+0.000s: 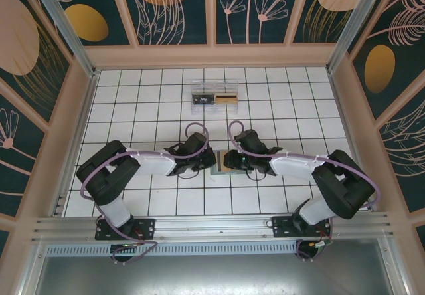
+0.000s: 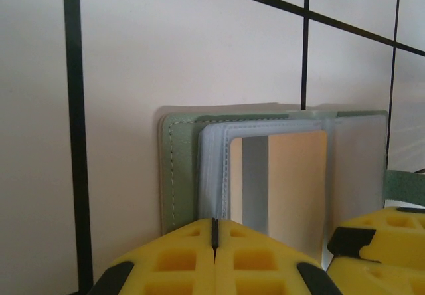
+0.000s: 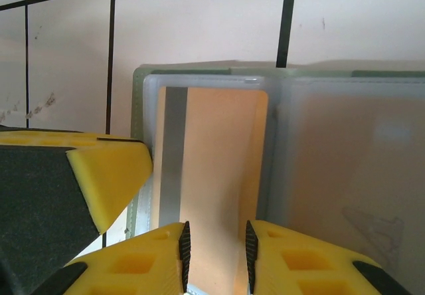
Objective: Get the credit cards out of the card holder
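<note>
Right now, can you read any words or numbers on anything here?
No text here can be read.
black card in the clear box: pale marks, too small to read.
tan card in the card holder: a grey stripe, no print showing.

Robot test booth, white tiled table (image 1: 133, 102), floral wall panels (image 1: 26, 56)

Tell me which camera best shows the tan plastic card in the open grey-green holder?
The right wrist view: the tan plastic card with a grey stripe sits large and central under a clear sleeve. The left wrist view shows it smaller, its bottom hidden by yellow jaws. The top view gives a tiny patch between the arms.
</note>
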`<state>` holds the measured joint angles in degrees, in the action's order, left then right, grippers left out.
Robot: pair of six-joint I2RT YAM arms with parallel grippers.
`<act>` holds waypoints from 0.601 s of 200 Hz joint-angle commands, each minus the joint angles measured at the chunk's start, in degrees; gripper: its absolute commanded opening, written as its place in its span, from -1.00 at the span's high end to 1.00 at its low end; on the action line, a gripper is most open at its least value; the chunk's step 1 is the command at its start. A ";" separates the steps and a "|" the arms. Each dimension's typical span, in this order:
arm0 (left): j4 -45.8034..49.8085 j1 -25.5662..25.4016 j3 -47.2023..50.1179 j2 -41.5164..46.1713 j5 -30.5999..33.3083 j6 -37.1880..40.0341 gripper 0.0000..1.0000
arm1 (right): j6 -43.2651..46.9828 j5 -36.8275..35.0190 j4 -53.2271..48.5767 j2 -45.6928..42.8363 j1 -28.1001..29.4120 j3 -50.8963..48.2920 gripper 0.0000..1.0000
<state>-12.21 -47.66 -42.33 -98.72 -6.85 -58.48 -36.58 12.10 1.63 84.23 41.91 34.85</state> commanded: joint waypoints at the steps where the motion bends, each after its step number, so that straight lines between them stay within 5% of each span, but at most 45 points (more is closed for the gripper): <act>1: 4.91 -0.47 0.31 -2.61 0.88 -0.70 1.00 | -0.69 0.65 0.53 1.29 -0.43 1.87 0.38; 120: 5.00 -0.84 0.32 -3.76 0.72 -0.60 1.00 | -1.93 3.77 2.52 1.51 -3.52 -0.65 0.42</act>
<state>-12.51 -47.81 -42.83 -99.44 -6.83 -58.67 -37.56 13.30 1.74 85.30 39.27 35.31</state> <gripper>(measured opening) 0.062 0.291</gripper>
